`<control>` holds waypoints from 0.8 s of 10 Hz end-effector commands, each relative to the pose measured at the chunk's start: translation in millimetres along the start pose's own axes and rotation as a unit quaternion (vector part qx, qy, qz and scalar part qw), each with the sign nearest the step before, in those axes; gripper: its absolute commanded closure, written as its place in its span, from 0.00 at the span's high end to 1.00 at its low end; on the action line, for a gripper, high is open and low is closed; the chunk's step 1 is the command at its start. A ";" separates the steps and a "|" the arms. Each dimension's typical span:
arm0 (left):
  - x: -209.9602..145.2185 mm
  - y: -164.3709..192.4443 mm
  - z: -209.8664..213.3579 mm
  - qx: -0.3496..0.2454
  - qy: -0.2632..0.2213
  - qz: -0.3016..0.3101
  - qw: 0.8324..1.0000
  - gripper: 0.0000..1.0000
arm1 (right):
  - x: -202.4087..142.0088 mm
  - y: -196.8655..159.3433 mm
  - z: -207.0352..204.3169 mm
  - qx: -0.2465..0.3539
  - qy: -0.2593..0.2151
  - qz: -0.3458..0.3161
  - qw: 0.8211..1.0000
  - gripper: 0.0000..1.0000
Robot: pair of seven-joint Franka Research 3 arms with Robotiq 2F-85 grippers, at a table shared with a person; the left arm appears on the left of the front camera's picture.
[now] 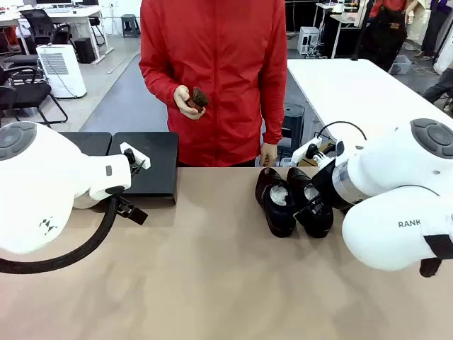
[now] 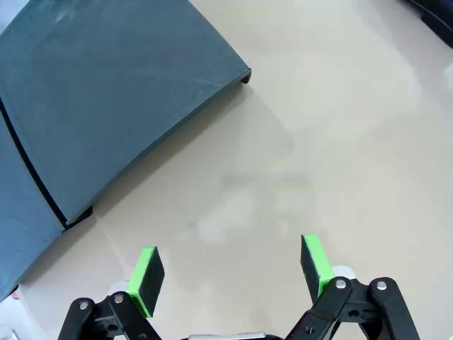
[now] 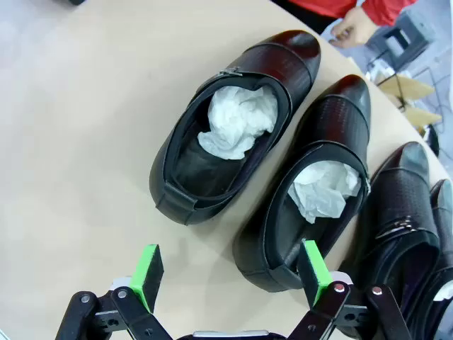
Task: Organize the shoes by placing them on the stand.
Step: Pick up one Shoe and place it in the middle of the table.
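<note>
Checking my left gripper [image 2: 231, 273] first, I see its green pads [image 2: 147, 280] spread wide with nothing between them, just bare tan table [image 2: 340, 142] beneath. Toward the upper left of that wrist frame lies the stand [image 2: 106, 92], matte black, two flat platforms side by side with a thin seam between them. Its rounded corner reaches upper centre, and its top is bare where I can see it. My right gripper [image 3: 230, 275] is spread just as wide and has hold of nothing. Its pad at lower right overlaps the heel of one of the shoes [image 3: 311, 191]; whether it touches the leather I cannot tell. That shoe and its neighbour to the upper left lie side by side on the table, toes toward the top of the frame, each stuffed with crumpled white paper [image 3: 241, 120]. Two more black shoes crowd the right edge, one cut off by the frame. From the front camera the shoes sit right of centre, well apart from the stand at middle left. A person [image 1: 212, 64] in a red jacket stands at top centre, one hand [image 1: 190, 99] holding a small dark brush [image 1: 200, 97], the other hand [image 1: 268, 154] at the far table edge just behind the shoes
</note>
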State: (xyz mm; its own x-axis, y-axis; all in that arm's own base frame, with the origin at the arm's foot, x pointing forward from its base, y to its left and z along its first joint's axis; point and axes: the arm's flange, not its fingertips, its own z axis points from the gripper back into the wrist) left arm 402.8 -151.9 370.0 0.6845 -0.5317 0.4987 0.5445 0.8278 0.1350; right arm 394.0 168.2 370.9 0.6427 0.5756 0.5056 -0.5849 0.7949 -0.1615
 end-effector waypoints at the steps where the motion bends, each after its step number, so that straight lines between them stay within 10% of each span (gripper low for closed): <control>1: 0.1 0.0 0.2 0.000 0.000 0.000 1.000 1.00 | 0.0 0.0 0.0 0.000 0.000 0.000 1.000 1.00; 8: -4.0 1.6 15.8 0.013 -0.018 -0.016 1.000 1.00 | -5.1 -6.5 11.6 0.042 -0.007 -0.002 0.999 1.00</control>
State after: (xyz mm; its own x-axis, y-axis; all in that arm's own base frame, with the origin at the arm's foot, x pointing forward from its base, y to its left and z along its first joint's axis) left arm 403.3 -152.1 373.6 0.6772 -0.5344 0.5058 0.5463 0.8256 0.1408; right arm 393.0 169.5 371.4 0.6459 0.5699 0.5080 -0.5872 0.7961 -0.1464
